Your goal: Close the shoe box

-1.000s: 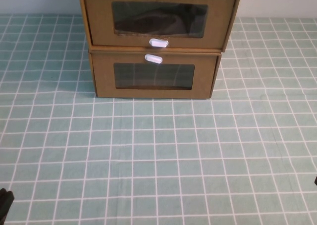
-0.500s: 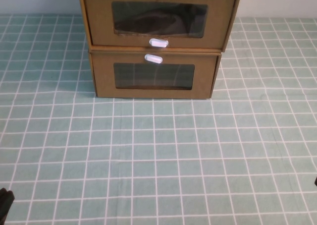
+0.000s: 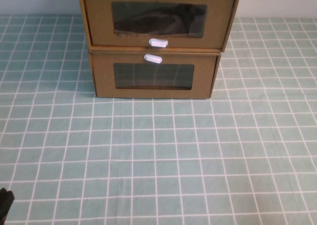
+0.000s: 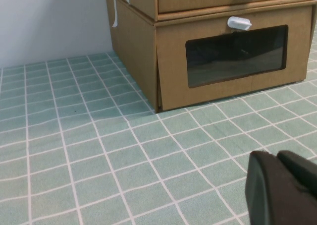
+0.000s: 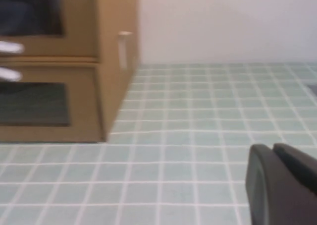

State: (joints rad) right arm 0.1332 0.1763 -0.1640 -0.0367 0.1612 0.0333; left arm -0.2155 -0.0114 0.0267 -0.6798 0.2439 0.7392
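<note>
Here the shoe box (image 3: 158, 18), brown cardboard with a dark window and white tab (image 3: 158, 43) below, sits atop the lower box (image 3: 154, 75); no writing is legible. Well in front of the lower box, the left gripper (image 4: 282, 188) and right gripper (image 5: 280, 183) hang low over the tablecloth (image 3: 158, 155); whether their fingers are parted cannot be told.

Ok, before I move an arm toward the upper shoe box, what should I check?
1. Shoe box on top of the stack, in view: ok.
2. Its drawer pushed fully in: cannot tell.
3. Lower box sits flat on the table: ok.
4. Left gripper low near the table's near edge, apart from both boxes: ok.
5. Right gripper apart from both boxes, off their right side: ok.
</note>
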